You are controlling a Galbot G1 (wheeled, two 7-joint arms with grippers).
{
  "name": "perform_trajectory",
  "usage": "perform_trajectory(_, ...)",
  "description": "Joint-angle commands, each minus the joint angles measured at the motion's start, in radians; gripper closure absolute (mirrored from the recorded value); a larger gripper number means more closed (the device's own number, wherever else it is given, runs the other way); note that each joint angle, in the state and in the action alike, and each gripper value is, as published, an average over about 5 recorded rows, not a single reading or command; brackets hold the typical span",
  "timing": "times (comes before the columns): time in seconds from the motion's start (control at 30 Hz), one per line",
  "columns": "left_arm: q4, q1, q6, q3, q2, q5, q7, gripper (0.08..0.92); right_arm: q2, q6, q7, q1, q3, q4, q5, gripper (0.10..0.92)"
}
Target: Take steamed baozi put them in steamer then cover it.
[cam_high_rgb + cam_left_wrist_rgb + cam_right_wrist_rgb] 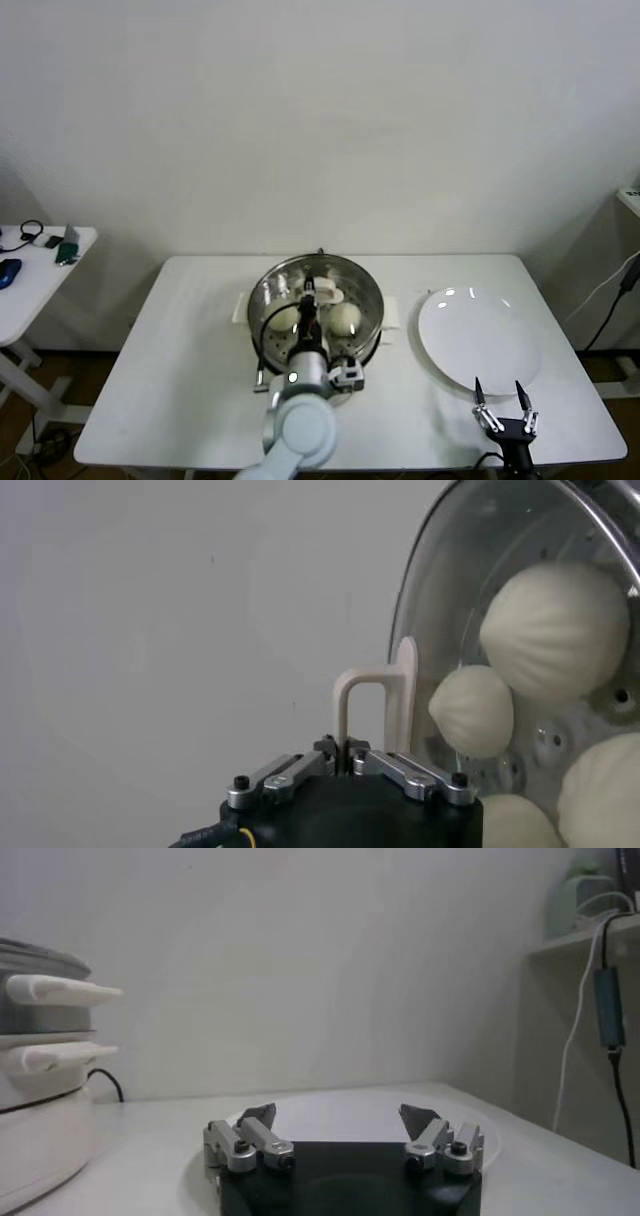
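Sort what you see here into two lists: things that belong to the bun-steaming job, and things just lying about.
Job: steamed baozi in the steamer; cover, its handle gripped by the left gripper.

Lying about: empty white plate, open right gripper waiting near it, side table with small items.

A white table (190,380) is seen from above, with the steamer (318,312) set at its centre. The left gripper (312,292) is held over the steamer, reaching in from six o'clock, and is closed on a cream-white handle. Four steamed baozi (345,318) are seen inside, two of them at the gripper's three and nine o'clock. A flat white plate (480,340) is placed at the steamer's three o'clock. The right gripper (499,392) is parked at the plate's six o'clock, fingers spread apart.
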Motion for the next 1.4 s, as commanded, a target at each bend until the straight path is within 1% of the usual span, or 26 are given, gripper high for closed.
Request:
perform_trajectory(0.03, 0.013, 0.007, -0.03, -0.011, 0.009, 0.015, -0.014, 0.862, 0.001, 0.003, -0.002, -0.002, 0.0, 0.003, -0.001, 0.203)
perform_trajectory(0.43, 0.002, 0.033, -0.035, 0.009, -0.011, 0.0, -0.035, 0.862, -0.002, 0.008, -0.006, -0.007, 0.0, 0.004, -0.002, 0.203)
perform_trajectory(0.53, -0.006, 0.024, -0.032, 0.014, -0.009, -0.018, -0.035, 0.841, -0.001, 0.008, -0.007, -0.008, 0.0, 0.005, -0.002, 0.203)
perform_trajectory(0.77, -0.044, 0.005, -0.017, 0.022, 0.003, -0.07, -0.037, 0.657, -0.002, 0.004, -0.008, -0.009, 0.001, 0.005, -0.002, 0.203)
perform_trajectory(0.93, -0.1, 0.034, -0.012, 0.026, 0.044, -0.119, -0.03, 0.51, -0.002, -0.007, -0.009, -0.01, 0.002, 0.007, -0.001, 0.203)
perform_trajectory(1.1, -0.184, 0.085, -0.025, 0.011, 0.094, -0.154, -0.045, 0.363, 0.003, -0.014, -0.009, -0.013, 0.003, 0.014, 0.001, 0.203)
perform_trajectory(1.23, -0.269, 0.142, -0.047, -0.016, 0.145, -0.248, -0.094, 0.251, 0.004, -0.031, -0.01, -0.018, 0.0, 0.02, 0.011, 0.203)
perform_trajectory(1.3, -0.309, 0.188, -0.074, -0.037, 0.173, -0.347, -0.141, 0.208, 0.003, -0.046, -0.003, -0.021, -0.002, 0.025, 0.021, 0.203)
perform_trajectory(1.4, -0.343, 0.274, -0.144, -0.088, 0.198, -0.526, -0.235, 0.181, 0.002, -0.068, 0.026, -0.024, -0.005, 0.039, 0.033, 0.203)
